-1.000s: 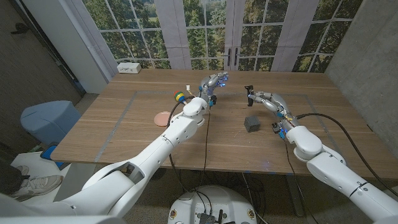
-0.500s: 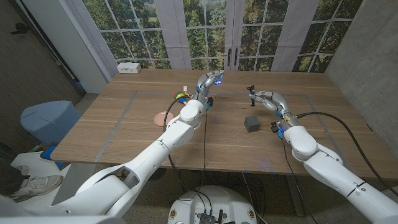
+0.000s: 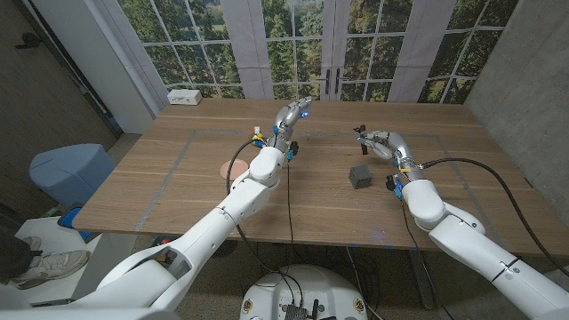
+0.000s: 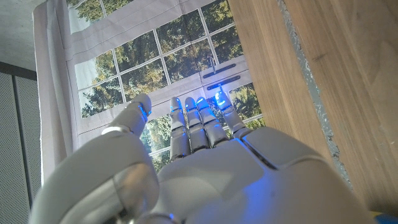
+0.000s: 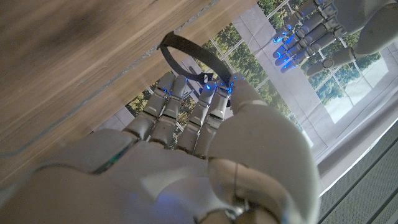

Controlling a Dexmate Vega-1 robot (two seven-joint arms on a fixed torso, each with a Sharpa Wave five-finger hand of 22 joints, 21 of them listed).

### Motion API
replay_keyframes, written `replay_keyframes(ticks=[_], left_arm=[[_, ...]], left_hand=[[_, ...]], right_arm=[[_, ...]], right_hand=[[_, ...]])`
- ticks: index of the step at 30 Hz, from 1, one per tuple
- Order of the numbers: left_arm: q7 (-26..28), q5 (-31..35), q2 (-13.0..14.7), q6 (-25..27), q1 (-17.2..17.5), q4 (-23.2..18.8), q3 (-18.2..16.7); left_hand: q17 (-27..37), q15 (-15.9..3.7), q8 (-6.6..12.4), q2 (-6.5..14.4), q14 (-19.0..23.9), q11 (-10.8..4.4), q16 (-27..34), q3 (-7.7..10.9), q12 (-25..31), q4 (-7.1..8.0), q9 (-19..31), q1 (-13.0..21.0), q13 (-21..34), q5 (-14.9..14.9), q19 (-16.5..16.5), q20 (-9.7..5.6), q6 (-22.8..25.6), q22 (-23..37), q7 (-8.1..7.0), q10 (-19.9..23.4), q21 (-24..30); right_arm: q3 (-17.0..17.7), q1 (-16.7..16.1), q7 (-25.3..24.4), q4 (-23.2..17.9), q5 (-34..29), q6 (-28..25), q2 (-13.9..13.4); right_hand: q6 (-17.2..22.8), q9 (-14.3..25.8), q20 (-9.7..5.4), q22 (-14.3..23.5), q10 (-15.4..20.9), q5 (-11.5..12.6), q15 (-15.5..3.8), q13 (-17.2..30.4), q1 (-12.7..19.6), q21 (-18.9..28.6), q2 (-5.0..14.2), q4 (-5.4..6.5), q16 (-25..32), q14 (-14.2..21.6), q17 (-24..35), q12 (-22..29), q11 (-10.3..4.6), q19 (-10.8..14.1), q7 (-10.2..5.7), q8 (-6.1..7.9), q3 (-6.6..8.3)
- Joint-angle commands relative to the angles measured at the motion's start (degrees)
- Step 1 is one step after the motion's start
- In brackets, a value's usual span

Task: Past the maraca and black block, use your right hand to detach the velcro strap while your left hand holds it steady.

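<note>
- Right hand [image 3: 378, 140] pinches the black velcro strap [image 5: 186, 55] at its fingertips, at 1 o'clock on the table [image 3: 178, 191], beyond the black block [image 3: 359, 176].
- Left hand [image 3: 291, 116] hovers at 12 o'clock, fingers extended and apart, gripping nothing, beside the maraca [image 3: 256, 139].

Head view: high above the near edge, facing down and forward over the wooden table [image 3: 178, 178] toward the far windows [image 3: 293, 44], both arms in sight.

Left wrist view: close behind the left hand [image 4: 205, 168], facing along its palm past the table toward the windows, picture turned.

Right wrist view: close behind the right hand [image 5: 186, 155], likewise turned, taking in the strap [image 5: 186, 56] and the left hand. Shared: table, windows.
</note>
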Motion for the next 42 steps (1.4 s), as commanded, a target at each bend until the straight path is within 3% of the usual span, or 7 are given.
replay_keyframes(ticks=[1,12,23,26,29,31,42], left_arm=[[-1.5,-0.9,-0.2,-5.4,2.4,0.8,-1.6],[-2.5,-1.0,-1.3,-10.1,3.2,2.7,-2.3],[-2.6,-0.9,-1.2,-10.6,4.1,1.8,-2.6],[-2.8,-1.0,-1.0,-10.5,4.3,1.4,-2.7],[-2.8,-0.9,-0.7,-10.4,4.5,1.0,-2.8],[-2.9,-0.9,-0.7,-10.6,4.7,0.9,-2.9],[-3.7,-1.1,-0.1,-11.1,5.1,0.5,-3.1]], left_hand=[[-2.8,0.22,-0.29,1.7,-5.8,0.2,0.0,1.24,-0.1,0.38,-1.2,-3.0,-2.4,-1.0,-2.8,-1.19,-4.2,0.1,-0.07,-4.6,-3.5],[-5.5,-0.12,-0.36,2.9,-19.6,-0.82,0.3,2.83,-0.4,3.5,-1.9,-7.6,-5.4,-1.3,-8.4,-2.93,-17.0,0.1,-3.34,-19.7,-11.8],[-5.6,0.2,-0.1,2.8,-19.9,-0.74,0.5,2.98,-0.1,3.57,-1.9,-7.8,-5.4,-1.3,-8.3,-2.84,-17.1,0.1,-2.73,-20.1,-12.3],[-5.7,0.2,-0.06,2.7,-19.9,-0.76,0.5,2.97,0.0,3.54,-1.9,-7.8,-5.5,-1.3,-8.2,-2.76,-17.2,0.1,-2.81,-20.0,-12.5],[-5.7,0.2,-0.03,2.6,-19.8,-0.8,0.6,2.96,0.1,3.5,-1.9,-7.9,-5.5,-1.3,-8.1,-2.65,-17.3,0.1,-2.81,-19.9,-12.6],[-5.7,0.12,-0.02,2.6,-19.7,-0.89,0.7,2.95,0.2,3.48,-1.9,-7.9,-5.5,-1.3,-8.0,-2.67,-17.3,0.1,-2.81,-19.8,-12.7],[-5.8,-0.15,-0.07,2.5,-19.8,-1.02,0.8,2.8,0.4,3.52,-1.9,-8.3,-5.5,-1.4,-7.7,-2.63,-17.9,0.1,-2.65,-19.8,-13.1]], right_arm=[[-3.0,1.8,-2.3,-2.9,-6.1,-11.4,-0.7],[-5.4,3.1,-2.4,-5.9,-9.3,-20.0,-1.5],[-5.4,3.5,1.4,-8.4,-7.1,-23.7,-3.6],[-3.6,2.7,4.3,-7.4,-3.1,-19.5,-4.5],[-1.5,1.9,7.5,-4.8,1.9,-12.3,-4.7],[-0.9,1.5,8.4,-3.2,3.5,-8.5,-4.6],[0.1,1.1,10.8,4.5,8.3,7.0,-2.3]], right_hand=[[-0.1,0.0,-0.72,0.1,0.5,-0.4,-7.74,-0.2,0.1,0.4,0.26,0.01,-0.6,0.4,-0.3,-0.2,0.5,0.1,0.4,-0.24,0.48],[-2.0,-0.2,-0.37,0.1,-0.9,-0.7,-6.61,-1.5,-1.2,0.8,-0.79,0.21,-3.1,-1.1,-2.7,-2.2,1.27,0.0,0.27,-1.05,0.22],[-17.1,-2.0,4.35,-0.1,-9.0,-0.6,-1.51,-5.7,-8.8,-0.1,-6.16,1.4,-5.6,-6.5,-5.9,-11.0,6.18,-2.4,2.03,-7.53,-4.56],[-25.4,-3.3,5.73,-0.2,-12.9,-0.2,0.31,-7.4,-13.9,-1.3,-6.8,2.87,-6.8,-9.0,-7.2,-14.9,7.32,-4.0,3.51,-8.81,-6.74],[-32.2,-4.7,6.36,-0.2,-16.5,-0.7,2.51,-9.2,-19.7,-3.1,-4.29,5.3,-8.8,-12.9,-8.7,-18.5,9.71,-6.4,4.36,-8.64,-8.06],[-34.3,-5.1,6.27,-0.3,-17.7,-0.9,3.07,-9.8,-20.5,-3.7,-4.04,5.32,-9.7,-14.3,-9.2,-19.5,10.58,-7.3,4.59,-8.88,-8.28],[-38.9,-6.3,1.48,-0.4,-19.6,-0.7,2.22,-12.2,-25.1,-5.7,-1.22,6.77,-13.0,-19.2,-12.0,-21.6,10.88,-9.4,2.79,-8.68,-8.82]])
